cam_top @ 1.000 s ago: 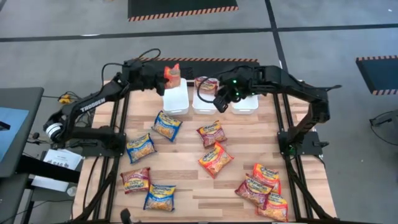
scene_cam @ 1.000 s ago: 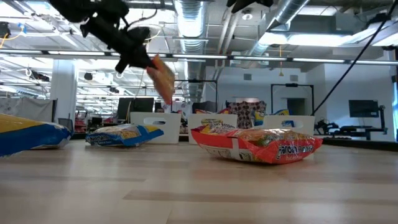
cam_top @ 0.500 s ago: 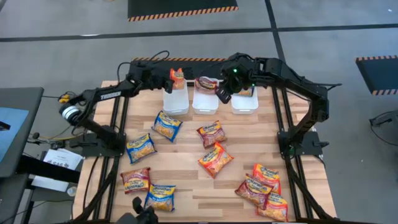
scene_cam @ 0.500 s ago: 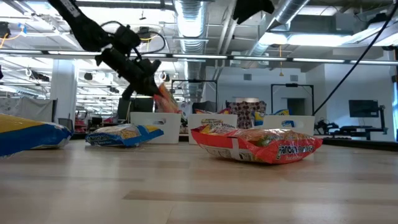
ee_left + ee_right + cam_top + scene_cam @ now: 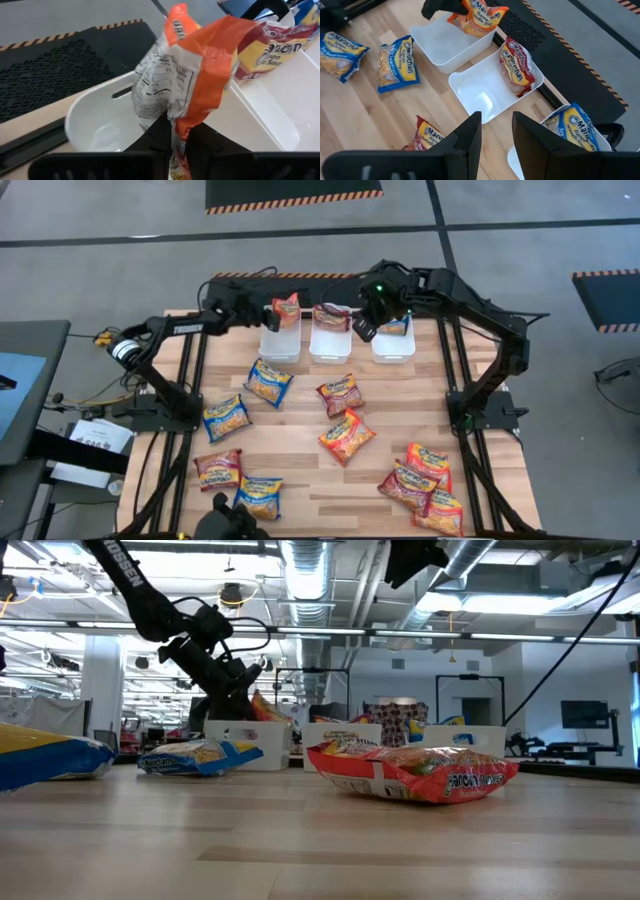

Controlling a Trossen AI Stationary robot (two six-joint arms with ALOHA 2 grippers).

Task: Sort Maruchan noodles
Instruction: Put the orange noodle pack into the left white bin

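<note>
My left gripper [image 5: 175,127] is shut on an orange Maruchan packet [image 5: 195,75] above the left white bin [image 5: 282,345]. The middle bin [image 5: 330,345] holds a maroon packet [image 5: 331,315] leaning on its far wall. The right bin [image 5: 393,348] holds a blue packet [image 5: 396,327]. My right gripper [image 5: 496,132] hangs open and high over the middle and right bins, with nothing between its fingers. Several loose packets lie flat on the wooden table, among them a blue one [image 5: 268,382], a maroon one [image 5: 340,394] and an orange one [image 5: 347,434]. My left gripper pinches the orange packet by one crinkled end [image 5: 176,120] between its two fingers. The fingers come from the table's left, slanting down. The packet sticks out past them, crumpled, over the inside of the left bin [image 5: 105,125]. Whether it touches the bin I cannot tell.
More packets lie at the near left [image 5: 217,469], [image 5: 258,495], at mid left [image 5: 226,417], and in a heap at the near right [image 5: 420,480]. The three bins stand side by side along the far edge. Bare wood shows in the table's middle and near edge.
My left gripper has gone down and toward the far edge with the orange packet, from high above the table to just over the left bin. The packet stays between its fingers. My right gripper has shifted a little toward the far edge.
</note>
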